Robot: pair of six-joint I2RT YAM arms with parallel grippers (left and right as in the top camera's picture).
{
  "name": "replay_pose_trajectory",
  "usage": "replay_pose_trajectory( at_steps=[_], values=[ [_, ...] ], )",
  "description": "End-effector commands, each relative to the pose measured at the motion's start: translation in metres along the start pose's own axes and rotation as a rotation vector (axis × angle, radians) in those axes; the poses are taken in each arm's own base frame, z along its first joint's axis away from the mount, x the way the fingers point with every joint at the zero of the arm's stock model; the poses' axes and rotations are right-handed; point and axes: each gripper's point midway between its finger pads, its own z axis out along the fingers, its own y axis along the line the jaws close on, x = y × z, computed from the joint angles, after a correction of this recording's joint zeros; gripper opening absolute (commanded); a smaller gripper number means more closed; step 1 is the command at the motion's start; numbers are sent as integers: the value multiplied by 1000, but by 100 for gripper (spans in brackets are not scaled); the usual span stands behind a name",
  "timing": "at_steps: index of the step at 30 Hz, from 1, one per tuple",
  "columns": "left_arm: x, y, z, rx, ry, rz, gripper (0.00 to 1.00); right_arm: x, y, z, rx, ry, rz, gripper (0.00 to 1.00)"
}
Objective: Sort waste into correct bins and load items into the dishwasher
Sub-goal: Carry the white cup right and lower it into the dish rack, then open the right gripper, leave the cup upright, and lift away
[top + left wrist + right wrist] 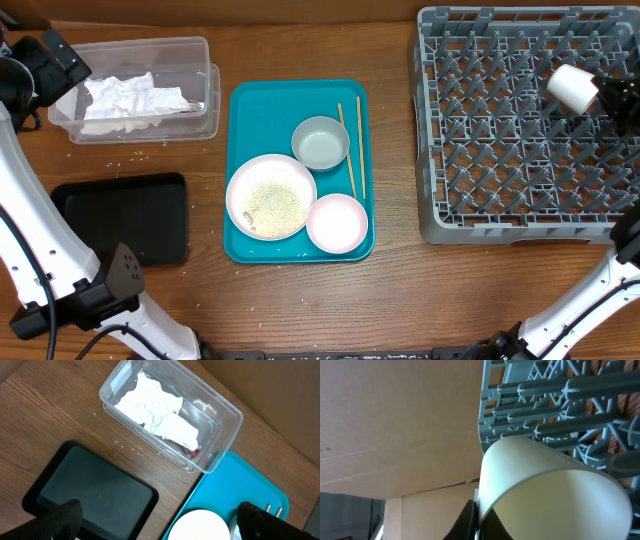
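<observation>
At the far left the left claw hangs wide and empty high above the clear plastic tub, behind the shallow black tray. The crumpled napkins and the red-and-white wrapper lie inside the tub. A low sweep of that arm could catch the tub's rim and shove it. Loose rice grains are scattered on the counter between tub and tray. They look too small to pinch and would likely just be pushed about.

In the middle, the teal tray carries the large plate covered with rice, the bowl, the small plate and the chopsticks. Tipping the plate carelessly could spill rice onto the tray or counter. The chopsticks lie thin and flat and may slip from a grip.

On the right, the right claw holds the small cup over the far right part of the dish rack. Whether the cup touches the pegs cannot be told. If it is let go tilted, it could land across the pegs, roll, or wedge on its side.

The counter is brown wood grain, dotted with stray grains at the left. A plain tan board stands behind the rack.
</observation>
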Motion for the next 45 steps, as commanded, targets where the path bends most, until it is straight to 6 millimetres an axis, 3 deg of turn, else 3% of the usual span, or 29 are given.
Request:
replay_pose_trajectory(
  at_steps=[1,7,11,15,20,24,26,28,29,30,33,34,37,39,41,45],
  values=[
    [0,2,-1,-8,-4,17,100,2,-7,-2,36,-17,24,6],
    [0,2,-1,-8,-4,17,100,-1,-15,-20,67,-55,83,11],
    [0,2,-1,-8,-4,17,100,-5,-30,-44,207,-131,114,12],
    [0,2,-1,-8,-4,17,100,-4,-26,-68,323,-190,88,13],
    [0,2,-1,-8,-4,17,100,-4,2,-101,430,-290,34,18],
    [0,2,-1,-8,-4,17,100,3,37,-125,519,-379,-38,20],
    [0,2,-1,-8,-4,17,100,11,60,-128,560,-413,-93,21],
    [0,2,-1,-8,-4,17,100,17,72,-123,585,-423,-134,23],
    [0,2,-1,-8,-4,17,100,22,80,-116,623,-430,-172,30],
    [0,2,-1,-8,-5,17,100,27,84,-101,696,-434,-215,47],
    [0,2,-1,-8,-5,17,100,30,81,-78,775,-419,-268,54],
    [0,2,-1,-8,-5,17,100,30,78,-68,810,-414,-286,52],
    [0,2,-1,-8,-4,17,100,30,66,-35,891,-391,-340,25],
    [0,2,-1,-8,-4,17,100,29,55,-15,942,-374,-363,16],
    [0,2,-1,-8,-4,17,100,26,36,-6,1029,-385,-350,10],
    [0,2,-1,-8,-4,17,100,21,10,8,1097,-369,-343,8]
  ],
)
